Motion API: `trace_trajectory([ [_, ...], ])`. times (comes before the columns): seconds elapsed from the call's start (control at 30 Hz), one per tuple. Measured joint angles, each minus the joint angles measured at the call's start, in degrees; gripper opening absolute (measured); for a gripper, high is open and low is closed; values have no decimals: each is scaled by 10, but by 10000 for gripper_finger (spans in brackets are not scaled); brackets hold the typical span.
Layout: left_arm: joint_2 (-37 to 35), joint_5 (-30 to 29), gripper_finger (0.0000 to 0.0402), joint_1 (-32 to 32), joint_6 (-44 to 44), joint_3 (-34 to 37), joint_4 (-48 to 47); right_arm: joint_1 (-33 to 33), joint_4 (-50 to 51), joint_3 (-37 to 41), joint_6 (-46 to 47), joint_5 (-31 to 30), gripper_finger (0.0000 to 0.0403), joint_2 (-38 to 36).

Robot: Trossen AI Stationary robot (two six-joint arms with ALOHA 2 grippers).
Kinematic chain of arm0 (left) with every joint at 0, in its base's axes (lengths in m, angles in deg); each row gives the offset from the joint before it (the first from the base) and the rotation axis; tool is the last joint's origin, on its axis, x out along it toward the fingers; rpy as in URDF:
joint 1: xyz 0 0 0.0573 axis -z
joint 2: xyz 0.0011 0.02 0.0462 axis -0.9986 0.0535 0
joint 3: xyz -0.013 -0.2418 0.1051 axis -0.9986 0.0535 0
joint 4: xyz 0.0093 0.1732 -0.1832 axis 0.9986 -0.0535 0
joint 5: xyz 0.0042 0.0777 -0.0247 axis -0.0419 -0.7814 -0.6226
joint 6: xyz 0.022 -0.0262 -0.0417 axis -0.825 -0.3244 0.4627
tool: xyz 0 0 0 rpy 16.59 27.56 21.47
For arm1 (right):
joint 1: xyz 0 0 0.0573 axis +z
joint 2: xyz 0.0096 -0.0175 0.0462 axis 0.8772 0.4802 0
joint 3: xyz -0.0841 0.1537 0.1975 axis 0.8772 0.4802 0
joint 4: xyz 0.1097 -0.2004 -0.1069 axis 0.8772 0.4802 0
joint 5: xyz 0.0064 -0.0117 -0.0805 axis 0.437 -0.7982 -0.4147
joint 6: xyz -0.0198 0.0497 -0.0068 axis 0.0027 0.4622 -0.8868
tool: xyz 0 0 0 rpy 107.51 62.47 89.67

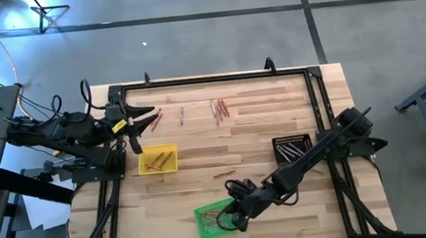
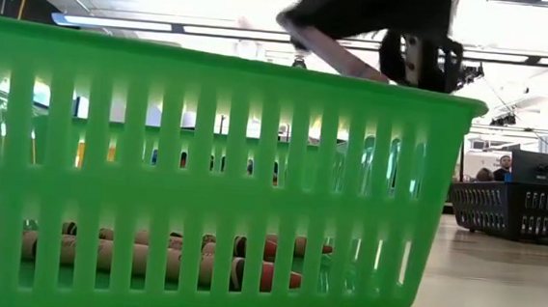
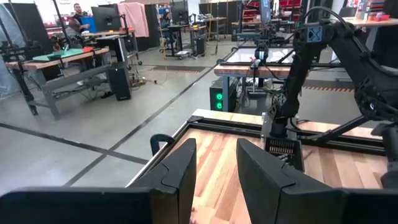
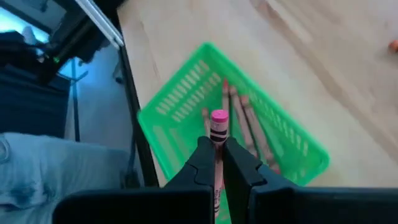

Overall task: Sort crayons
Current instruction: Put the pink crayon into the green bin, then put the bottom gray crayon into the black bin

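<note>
Right gripper (image 4: 216, 163), fingers clamped on a pink-tipped crayon (image 4: 218, 124), hovers over the green tray (image 4: 180, 93) for release among like crayons; left gripper (image 3: 216, 180) waits with fingers parted.

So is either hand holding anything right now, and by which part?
The right hand pinches a pinkish crayon along its shaft, one end sticking out, above the green tray. The left hand is open and holds nothing.

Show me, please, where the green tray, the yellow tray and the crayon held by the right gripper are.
green tray (image 4: 180, 99): right wrist view, on its slotted side wall.
yellow tray (image 1: 170, 149): high view, on its rim.
crayon (image 4: 218, 121): right wrist view, on its pink end above the right gripper (image 4: 219, 163).
</note>
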Motion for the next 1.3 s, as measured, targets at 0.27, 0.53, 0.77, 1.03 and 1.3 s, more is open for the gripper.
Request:
trace_trajectory([
  [0.27, -10, 0, 101, 0, 0, 0, -7, 0, -3, 0, 89, 59, 33, 33],
  [0.53, -19, 0, 102, 0, -29, 0, -5, 0, -4, 0, 100, 84, 71, 34],
  [0.77, -29, 0, 102, 0, -30, 0, -6, -2, -9, 0, 100, 98, 74, 34],
  [1.03, -34, 0, 102, 0, -30, 0, -15, -33, -7, 0, 74, 90, 65, 32],
  [1.3, -34, 0, 102, 0, -30, 0, -14, -74, 87, 0, 40, 79, 31, -31],
])
